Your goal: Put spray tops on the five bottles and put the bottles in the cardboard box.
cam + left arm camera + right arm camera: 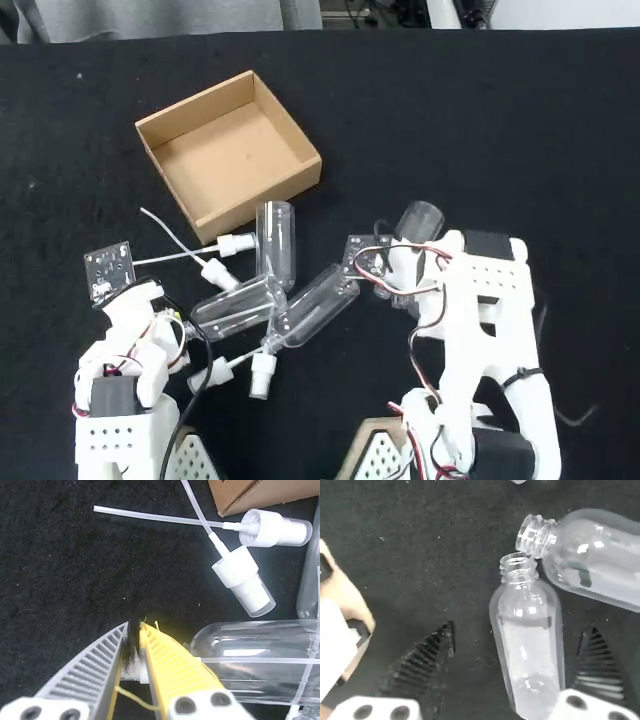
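Note:
The cardboard box point(228, 150) sits open and empty at the back left. One clear bottle point(275, 240) is just in front of it, and two more point(235, 305) point(315, 305) lie side by side. My left gripper point(134, 626) is shut, with nothing held between its fingers. My right gripper point(520, 627) is open on either side of another uncapped bottle point(527, 650), whose neck points away. A further bottle point(590, 555) lies just beyond it. Loose spray tops point(245, 580) point(275, 527) lie near the box.
Two more spray tops point(210, 375) point(262, 375) lie at the front between the arms. Long thin dip tubes point(150, 516) trail over the black cloth beside the box. The right arm point(480, 300) covers the table's front right. Bare cloth spreads behind and to the right.

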Robot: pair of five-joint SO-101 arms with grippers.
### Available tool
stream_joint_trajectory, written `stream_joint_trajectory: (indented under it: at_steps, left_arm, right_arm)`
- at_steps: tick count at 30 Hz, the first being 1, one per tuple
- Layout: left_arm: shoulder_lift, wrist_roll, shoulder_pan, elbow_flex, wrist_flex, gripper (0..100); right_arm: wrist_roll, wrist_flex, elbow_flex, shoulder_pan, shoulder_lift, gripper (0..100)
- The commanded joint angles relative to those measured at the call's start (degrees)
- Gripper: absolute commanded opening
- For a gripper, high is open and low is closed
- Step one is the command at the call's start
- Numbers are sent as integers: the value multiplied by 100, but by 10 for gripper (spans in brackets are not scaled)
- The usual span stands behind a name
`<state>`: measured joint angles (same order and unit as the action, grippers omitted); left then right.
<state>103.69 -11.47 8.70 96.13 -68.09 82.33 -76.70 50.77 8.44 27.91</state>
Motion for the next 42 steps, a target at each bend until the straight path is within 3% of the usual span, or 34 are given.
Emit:
stream_joint_trajectory:
  at_steps: [1, 11, 31, 39, 42]
  left_arm:
    - [88, 53, -22, 127, -18, 30]
    - [88, 53, -22, 127, -18, 30]
    - [88, 53, -22, 127, -18, 30]
    - [88, 53, -22, 127, -18, 30]
    - [88, 53, -22, 127, -18, 30]
  right_arm:
    - [62, 598, 268, 105, 40, 350]
    - [202, 1547, 892, 132, 40, 350]
    - [193, 2365, 1376, 440, 40, 345]
    - [193, 2365, 1341, 431, 40, 128]
    - [193, 2365, 1341, 404, 40, 93]
